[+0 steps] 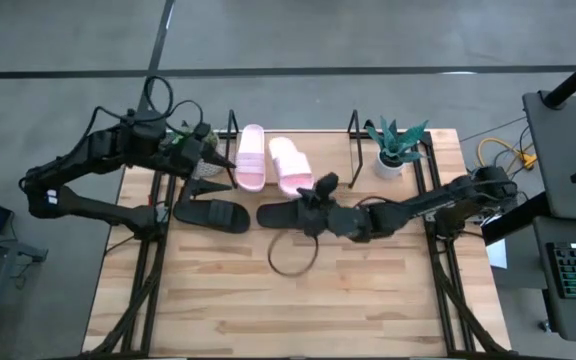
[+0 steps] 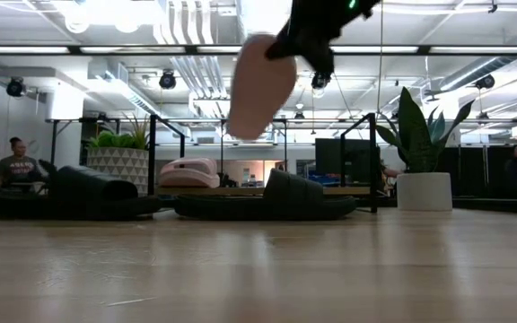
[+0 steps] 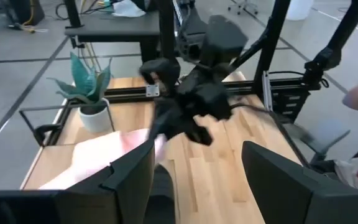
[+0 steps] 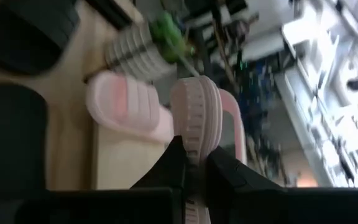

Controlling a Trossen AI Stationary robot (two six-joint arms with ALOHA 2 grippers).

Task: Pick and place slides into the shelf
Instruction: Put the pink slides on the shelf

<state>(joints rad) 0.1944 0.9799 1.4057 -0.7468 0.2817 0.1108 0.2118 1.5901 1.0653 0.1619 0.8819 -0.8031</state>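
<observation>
Now | right gripper [image 4: 191,165] clamps pink slide [image 4: 197,118] | left gripper [image 3: 197,180] open | no writing

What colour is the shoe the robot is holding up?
Pale pink slide, pinched in the right gripper; right wrist view shows it best.

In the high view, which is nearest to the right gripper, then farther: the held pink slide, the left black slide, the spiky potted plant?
1. Held pink slide, clamped in the right gripper.
2. Left black slide, toward the left arm.
3. Spiky potted plant, at the table's far right corner.
</observation>
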